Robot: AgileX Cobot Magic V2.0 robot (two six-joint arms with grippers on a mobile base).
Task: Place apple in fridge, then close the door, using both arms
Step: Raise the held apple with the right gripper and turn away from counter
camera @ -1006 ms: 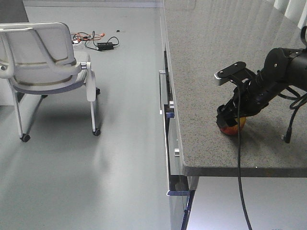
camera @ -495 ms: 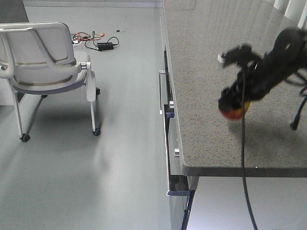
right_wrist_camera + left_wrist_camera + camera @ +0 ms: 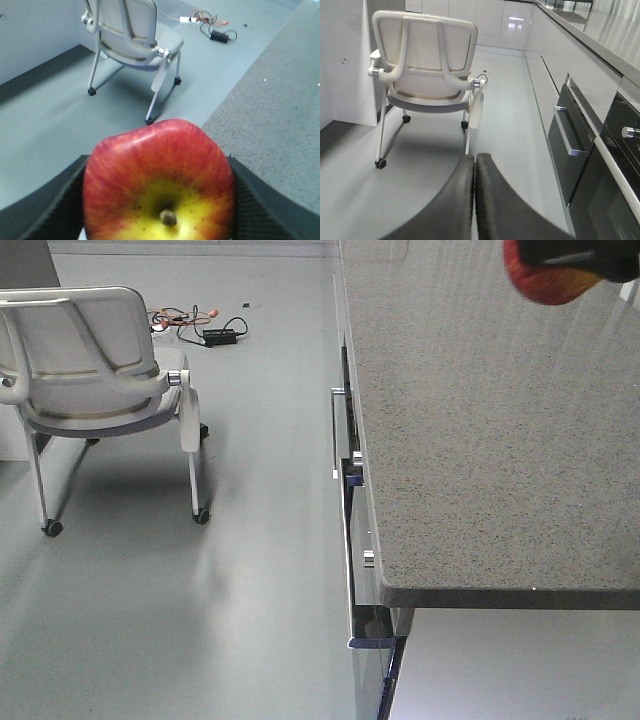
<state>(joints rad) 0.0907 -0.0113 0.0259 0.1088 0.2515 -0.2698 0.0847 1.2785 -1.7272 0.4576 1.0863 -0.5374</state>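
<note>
The apple [image 3: 157,185], red with a yellow patch round its stem, fills the lower right wrist view. My right gripper [image 3: 157,165] is shut on it, one dark finger pressed against each side. In the front view the apple [image 3: 545,275] is a blurred red shape at the top right edge, high above the counter, with only a sliver of the right gripper [image 3: 590,248] showing. My left gripper [image 3: 474,162] is shut with nothing in it, its fingers pressed together above the floor. The fridge and the door are out of view.
A speckled grey counter [image 3: 480,440] fills the right side, with handled drawer fronts [image 3: 340,430] along its edge. A white wheeled chair [image 3: 100,350] stands on the grey floor at the left, with cables [image 3: 200,325] behind it. An oven front [image 3: 570,140] is at the left gripper's right.
The right gripper has lifted the apple off the counter, up and to the right, until it sits at the top edge of the front view.
</note>
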